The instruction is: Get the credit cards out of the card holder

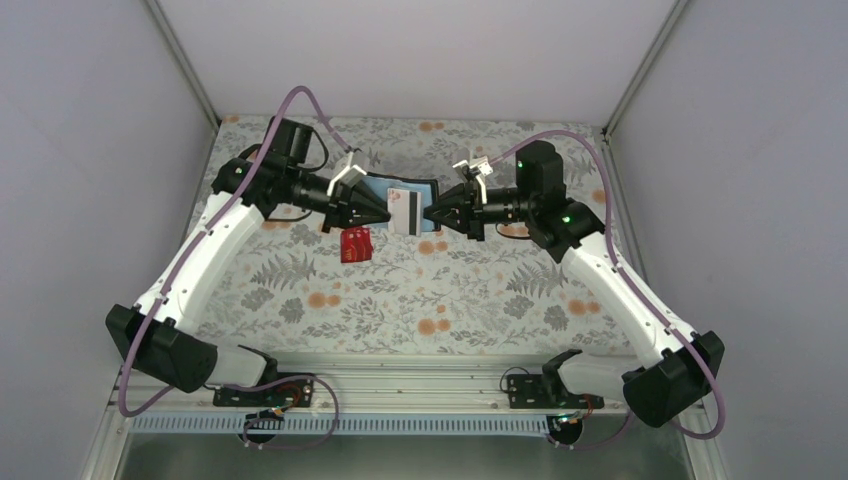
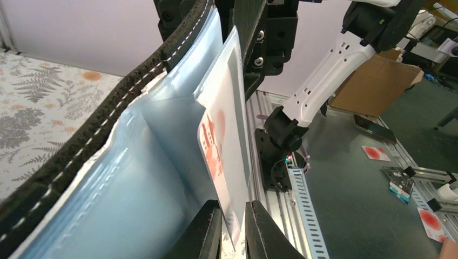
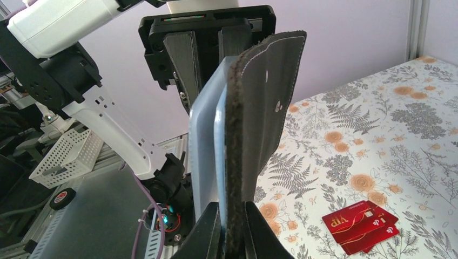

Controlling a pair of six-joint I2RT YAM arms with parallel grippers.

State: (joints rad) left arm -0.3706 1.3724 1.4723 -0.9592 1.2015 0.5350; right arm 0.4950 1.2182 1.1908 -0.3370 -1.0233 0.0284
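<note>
Card holder was clamped edge-on in right gripper, likely as an anchor, so left gripper, jaws closing on one credit card, could pull.

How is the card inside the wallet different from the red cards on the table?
The card in the holder is held up in the air, the left gripper closing on it; the red cards lie flat on the table, untouched. Its face is pale with red marks; theirs are red. It is alone; they overlap in a small pile. All look alike in shape.
</note>
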